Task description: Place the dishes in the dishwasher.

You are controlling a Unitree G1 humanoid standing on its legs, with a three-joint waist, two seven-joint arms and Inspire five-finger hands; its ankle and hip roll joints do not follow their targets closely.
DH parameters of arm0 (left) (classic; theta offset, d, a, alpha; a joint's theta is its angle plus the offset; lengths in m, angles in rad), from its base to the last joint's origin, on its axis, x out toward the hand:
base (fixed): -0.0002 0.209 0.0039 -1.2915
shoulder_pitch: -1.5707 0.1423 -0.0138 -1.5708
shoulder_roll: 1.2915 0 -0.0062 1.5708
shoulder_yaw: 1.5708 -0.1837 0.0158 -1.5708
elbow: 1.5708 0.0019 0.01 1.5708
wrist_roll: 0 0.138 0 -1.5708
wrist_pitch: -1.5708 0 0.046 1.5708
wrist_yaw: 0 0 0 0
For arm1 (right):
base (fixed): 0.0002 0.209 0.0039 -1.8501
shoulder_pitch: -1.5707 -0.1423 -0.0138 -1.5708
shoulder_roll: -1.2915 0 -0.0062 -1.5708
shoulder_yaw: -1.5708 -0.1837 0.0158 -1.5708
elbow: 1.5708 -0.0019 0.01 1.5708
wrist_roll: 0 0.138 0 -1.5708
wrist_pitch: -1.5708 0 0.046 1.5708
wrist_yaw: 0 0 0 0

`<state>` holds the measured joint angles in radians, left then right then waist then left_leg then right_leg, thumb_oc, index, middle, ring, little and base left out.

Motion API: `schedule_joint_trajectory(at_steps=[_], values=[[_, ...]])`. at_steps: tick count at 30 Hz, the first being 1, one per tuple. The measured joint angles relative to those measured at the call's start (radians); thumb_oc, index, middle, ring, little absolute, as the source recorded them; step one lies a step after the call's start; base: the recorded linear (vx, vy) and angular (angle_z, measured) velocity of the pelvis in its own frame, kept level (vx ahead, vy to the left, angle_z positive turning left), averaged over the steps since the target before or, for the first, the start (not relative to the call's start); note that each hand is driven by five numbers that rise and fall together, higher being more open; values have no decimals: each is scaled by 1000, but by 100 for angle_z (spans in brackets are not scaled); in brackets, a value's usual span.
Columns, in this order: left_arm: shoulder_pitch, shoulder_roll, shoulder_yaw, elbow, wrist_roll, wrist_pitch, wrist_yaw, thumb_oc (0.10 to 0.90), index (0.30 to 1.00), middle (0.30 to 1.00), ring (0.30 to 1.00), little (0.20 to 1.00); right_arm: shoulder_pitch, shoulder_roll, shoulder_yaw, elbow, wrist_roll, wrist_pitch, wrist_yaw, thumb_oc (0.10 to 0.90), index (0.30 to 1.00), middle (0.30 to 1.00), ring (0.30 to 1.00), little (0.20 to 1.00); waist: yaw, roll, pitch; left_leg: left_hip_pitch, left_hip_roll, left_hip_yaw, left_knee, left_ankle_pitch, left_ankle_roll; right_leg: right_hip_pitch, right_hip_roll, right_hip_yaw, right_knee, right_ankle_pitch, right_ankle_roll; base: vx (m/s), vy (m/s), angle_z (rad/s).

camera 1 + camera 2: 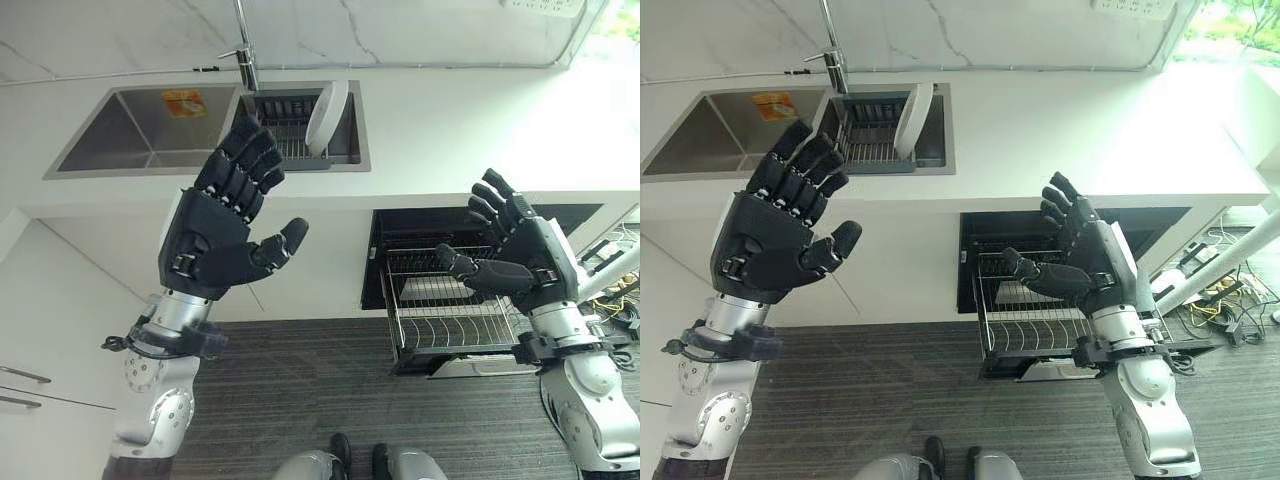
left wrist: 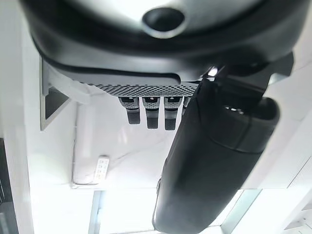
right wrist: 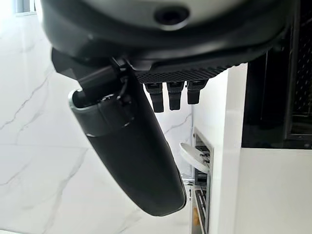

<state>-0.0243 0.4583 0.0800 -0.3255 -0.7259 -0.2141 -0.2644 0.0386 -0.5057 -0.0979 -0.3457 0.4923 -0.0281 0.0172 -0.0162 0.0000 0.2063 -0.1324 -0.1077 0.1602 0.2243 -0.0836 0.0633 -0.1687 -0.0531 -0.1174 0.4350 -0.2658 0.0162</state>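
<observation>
1. Far left of the sink: its big steel basin sits sunk into the white surface, with an orange sticker on the basin's back wall.
2. Left hand is raised in front of the sink, palm spread wide, fingers straight, thumb out, holding nothing.
3. Right part of the sink: a dark drying rack sits in the smaller basin, under the tap.
4. The white plate stands on edge in that rack, at its right end, leaning slightly, touched by neither hand.
5. Right of the sink and below the surface: the dishwasher is open, its wire rack pulled out over the dark floor.
6. Right hand hovers over that wire rack, fingers extended, thumb apart, empty.
</observation>
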Motion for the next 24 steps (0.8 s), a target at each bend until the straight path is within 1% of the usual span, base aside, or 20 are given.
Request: schedule_joint_trajectory(at_steps=[1,3,6,7,8,9,10,11,12,13,15,16,17,18,19,20,21,22,23,24], values=[[2,3,0,0,0,0,0,800,900,900,900,900,0,0,0,0,0,0,4,800,900,900,900,900,-3,0,0,5,0,0,-7,5,7,0,-4,-2,1,2,2,-22,-100,-3],[7,3,0,0,0,0,0,800,900,900,900,900,0,0,-1,0,-1,0,8,800,900,900,900,900,-4,5,-5,10,1,-1,-13,1,1,5,-3,-4,2,21,-5,-7,-97,-1],[19,-4,-1,-1,-8,0,-2,800,900,900,900,900,0,-6,-1,0,-23,-6,2,800,900,900,900,900,-2,38,-32,12,11,-3,-30,4,-6,8,5,-17,-8,36,-38,23,-64,2],[19,-4,-1,-2,-10,0,-7,800,900,900,900,900,0,-12,-1,0,-38,-26,-5,800,900,900,900,900,-3,46,-37,12,16,-2,-35,9,-14,14,8,-24,-13,38,-49,20,-28,4],[19,-4,-2,-2,-14,0,-10,800,900,900,900,900,0,-17,-3,0,-57,-42,-5,800,900,900,900,900,-4,49,-39,14,19,-2,-38,11,-26,17,9,-27,-14,38,-56,-4,-5,7],[18,-5,-3,-2,-15,0,-12,800,900,900,900,900,0,-26,-9,0,-57,-56,-3,800,900,900,900,900,-3,45,-38,9,21,5,-23,25,-62,18,5,-27,-11,36,-71,-13,67,9],[19,-8,-9,-1,-15,0,-11,800,900,900,900,900,0,-35,-12,1,-57,-58,-2,800,900,900,900,900,-3,34,-37,-12,21,18,14,41,-95,18,-11,-26,-18,42,-81,-13,82,13],[21,-12,-17,1,-17,0,-13,800,900,900,900,900,-3,-39,-14,9,-50,-60,3,800,900,900,900,900,-5,15,-32,-57,33,45,88,32,-133,23,-25,-32,-25,48,-85,21,145,29],[22,-11,-30,2,-17,0,-22,800,900,900,900,900,-5,-33,-14,31,-37,-65,9,800,900,900,900,900,-13,10,-32,-84,115,91,148,-2,-123,42,-18,-56,-50,56,-89,66,182,29],[26,-12,-40,1,-17,-1,-33,800,900,900,900,900,-7,-30,-13,55,-37,-65,11,800,900,900,900,900,-10,10,-33,-91,198,87,141,-16,-134,56,3,-57,-52,54,-86,120,288,23],[51,-12,-41,0,-18,-17,-43,800,900,900,900,900,-7,-18,-14,66,-14,-65,26,800,900,900,900,900,-12,10,-33,-119,278,-22,125,-10,-148,54,20,-42,-50,47,-76,120,239,-12],[76,-11,-37,0,-20,-22,-48,800,900,900,900,900,-7,-10,-13,66,-8,-65,42,800,900,900,900,900,-5,12,-33,-127,306,-82,100,-3,-157,45,26,-27,-45,43,-73,130,235,-38],[94,-12,-37,1,-24,-25,-50,800,900,900,900,900,-6,-13,-14,67,-8,-65,51,800,900,900,900,900,-8,14,-32,-130,332,-98,75,1,-163,36,25,-10,-24,37,-73,148,276,-43],[103,-18,-37,7,-25,-25,-56,800,900,900,900,900,0,-13,-17,67,-7,-65,54,800,900,900,900,900,-8,19,-30,-133,349,-118,71,10,-177,36,24,2,-13,24,-56,178,348,-38],[111,-23,-37,7,-39,-29,-58,800,900,900,900,900,1,-16,-19,67,2,-66,61,800,900,900,900,900,-10,28,-27,-138,359,-118,73,16,-184,36,23,8,-6,20,-54,156,324,-36],[113,-39,-37,10,-54,-35,-69,800,900,900,900,900,4,-23,-35,68,13,-66,72,800,900,900,900,900,-13,42,-26,-146,370,-100,77,17,-181,34,17,14,5,18,-47,186,427,-31],[112,-48,-38,13,-54,-39,-74,800,900,900,900,900,8,-25,-44,71,24,-66,75,800,900,900,900,900,-13,48,-27,-148,370,-83,90,17,-180,39,8,23,5,17,-34,147,379,-25],[109,-45,-38,13,-54,-47,-75,800,900,900,900,900,13,-29,-58,68,28,-68,76,800,900,900,900,900,-16,57,-34,-138,366,-48,94,17,-172,40,-16,32,9,15,-12,131,354,-7],[95,-44,-38,12,-55,-53,-76,800,900,900,900,900,16,-37,-78,68,36,-70,78,800,900,900,900,900,-24,60,-35,-135,364,-24,100,15,-163,40,-38,32,10,10,18,126,344,3],[86,-42,-38,12,-55,-55,-76,800,900,900,900,900,18,-43,-88,66,42,-71,77,800,900,900,900,900,-29,60,-36,-122,358,3,81,41,-163,39,-58,35,16,5,35,126,340,23]])
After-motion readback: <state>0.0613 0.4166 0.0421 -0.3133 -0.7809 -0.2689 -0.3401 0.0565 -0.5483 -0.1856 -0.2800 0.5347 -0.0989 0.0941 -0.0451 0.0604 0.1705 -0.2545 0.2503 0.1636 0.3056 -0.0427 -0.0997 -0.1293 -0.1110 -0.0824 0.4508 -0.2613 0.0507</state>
